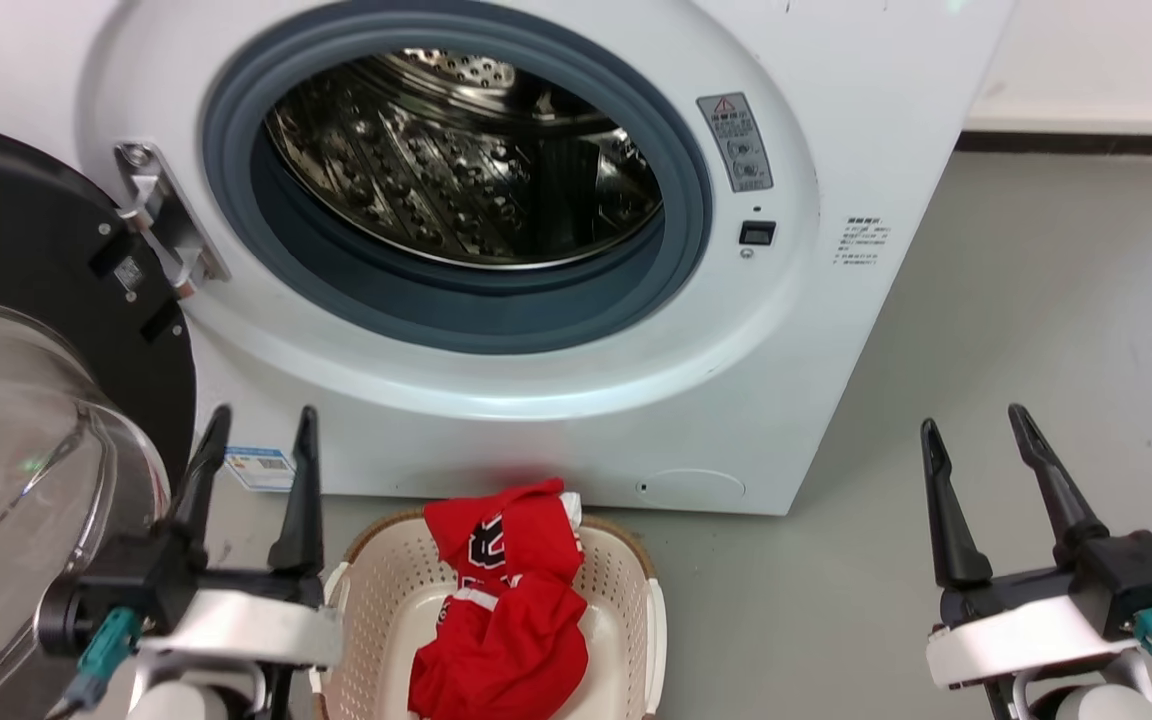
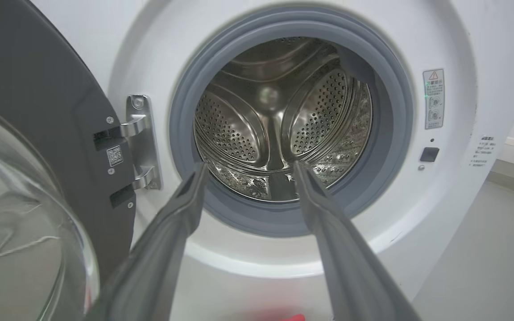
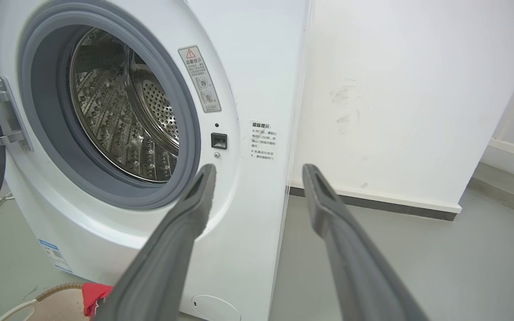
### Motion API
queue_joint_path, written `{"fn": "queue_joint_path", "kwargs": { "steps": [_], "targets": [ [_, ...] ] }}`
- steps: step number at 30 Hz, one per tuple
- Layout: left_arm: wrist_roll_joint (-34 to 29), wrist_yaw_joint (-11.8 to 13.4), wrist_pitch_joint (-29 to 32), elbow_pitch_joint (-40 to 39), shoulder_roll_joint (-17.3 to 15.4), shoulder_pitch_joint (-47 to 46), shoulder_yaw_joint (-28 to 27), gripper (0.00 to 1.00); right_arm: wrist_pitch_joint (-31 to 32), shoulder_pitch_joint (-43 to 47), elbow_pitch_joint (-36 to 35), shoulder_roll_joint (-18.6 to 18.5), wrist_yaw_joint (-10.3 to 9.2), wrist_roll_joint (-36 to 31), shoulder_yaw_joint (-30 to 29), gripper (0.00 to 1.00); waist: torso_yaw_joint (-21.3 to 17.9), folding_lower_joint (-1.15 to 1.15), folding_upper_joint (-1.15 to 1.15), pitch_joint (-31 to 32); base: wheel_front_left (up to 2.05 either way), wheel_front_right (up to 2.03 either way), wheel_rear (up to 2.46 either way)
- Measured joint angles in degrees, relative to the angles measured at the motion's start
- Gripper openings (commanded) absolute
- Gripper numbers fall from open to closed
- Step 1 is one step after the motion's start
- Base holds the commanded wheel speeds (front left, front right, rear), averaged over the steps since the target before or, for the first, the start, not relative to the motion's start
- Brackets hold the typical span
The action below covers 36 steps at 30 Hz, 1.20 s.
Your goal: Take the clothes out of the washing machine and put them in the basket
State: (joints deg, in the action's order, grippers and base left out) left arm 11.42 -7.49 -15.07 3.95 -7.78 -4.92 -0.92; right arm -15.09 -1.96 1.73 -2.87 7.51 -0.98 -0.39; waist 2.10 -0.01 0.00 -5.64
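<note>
We judge the job finished: the clothes lie in the basket, the washing machine drum looks empty, and our left pincer and right pincer stand apart, holding nothing.

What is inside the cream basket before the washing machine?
Crumpled bright red jersey clothes lie inside the low cream perforated plastic basket, with one end over its far rim. The basket floor beneath them is covered, so anything underneath cannot be seen.

Lighting: bright, even, diffuse; shadows faint. Glare: highlights on steel drum and glass door. Wrist views: edges bowed; near fingers soft, out of focus.
</note>
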Motion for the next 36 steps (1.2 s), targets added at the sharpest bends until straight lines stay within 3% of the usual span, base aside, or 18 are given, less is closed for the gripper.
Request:
{"fn": "queue_joint_path", "kwargs": {
  "steps": [9, 20, 33, 34, 36],
  "targets": [
    [-8.84, 2.02, 0.0, -1.63, 2.91, 8.35, -2.33, 1.0, 0.0, 3.44, -0.58, 0.0, 0.0, 1.02, 0.9, 1.0, -0.96, 0.01, 0.0, 3.25, 0.0, 0.0, 0.0],
    [-10.24, 3.49, 0.0, -2.29, 3.8, 9.97, -1.61, 1.0, 0.0, 4.22, -0.93, 0.0, 0.0, 1.53, 1.22, 1.0, -1.85, 0.01, 0.0, 3.19, 0.0, 0.0, 0.0],
    [-10.11, 3.54, 0.0, -2.16, 4.04, 9.93, -1.41, 1.0, 0.0, 4.22, -0.87, 0.0, 0.0, 2.21, 1.02, 1.0, -1.87, 0.01, 0.0, 2.86, 0.0, 0.0, 0.0],
    [-9.85, 3.5, 0.0, -1.92, 4.08, 9.96, -1.4, 0.0, 0.0, 4.22, -0.82, 0.0, 0.0, 2.21, 1.02, 0.0, -1.84, 0.02, 0.0, 2.91, 0.0, 0.0, 0.0],
    [-9.69, 3.5, 0.05, -0.89, 4.31, 10.22, -1.37, 0.0, 0.02, 4.51, 0.14, 0.02, 0.0, 2.21, 1.07, 0.0, -1.84, 0.01, 0.0, 2.91, 0.0, 0.0, 0.0]
  ]
}}
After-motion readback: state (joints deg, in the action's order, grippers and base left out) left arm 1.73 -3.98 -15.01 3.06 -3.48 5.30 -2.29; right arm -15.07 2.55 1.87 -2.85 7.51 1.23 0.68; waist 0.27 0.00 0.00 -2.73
